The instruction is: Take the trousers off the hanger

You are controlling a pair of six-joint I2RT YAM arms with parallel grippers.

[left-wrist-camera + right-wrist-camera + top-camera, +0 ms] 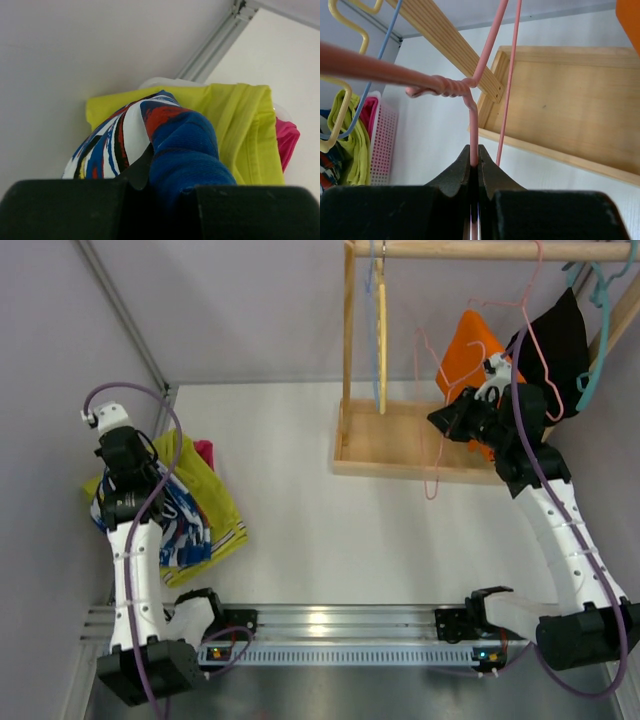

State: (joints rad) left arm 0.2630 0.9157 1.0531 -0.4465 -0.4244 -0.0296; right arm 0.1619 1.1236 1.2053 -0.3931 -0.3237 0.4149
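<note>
The patterned blue, white and red trousers (185, 525) lie off the hanger on a clothes pile at the left. My left gripper (122, 502) is up above the pile. In the left wrist view it (170, 180) is shut on a blue fold of the trousers (180, 140). An empty pink wire hanger (431, 455) hangs in front of the wooden rack. My right gripper (447, 420) holds it. In the right wrist view the gripper (474, 162) is shut on the hanger's wire (474, 125) just below its twisted neck.
Yellow cloth (205, 485) and pink cloth (203, 452) lie under the trousers, in a pink basket (382, 140). The wooden rack (400, 445) carries yellow (381, 330), teal (597, 330) and another pink hanger, plus orange (470, 350) and black (560, 340) garments.
</note>
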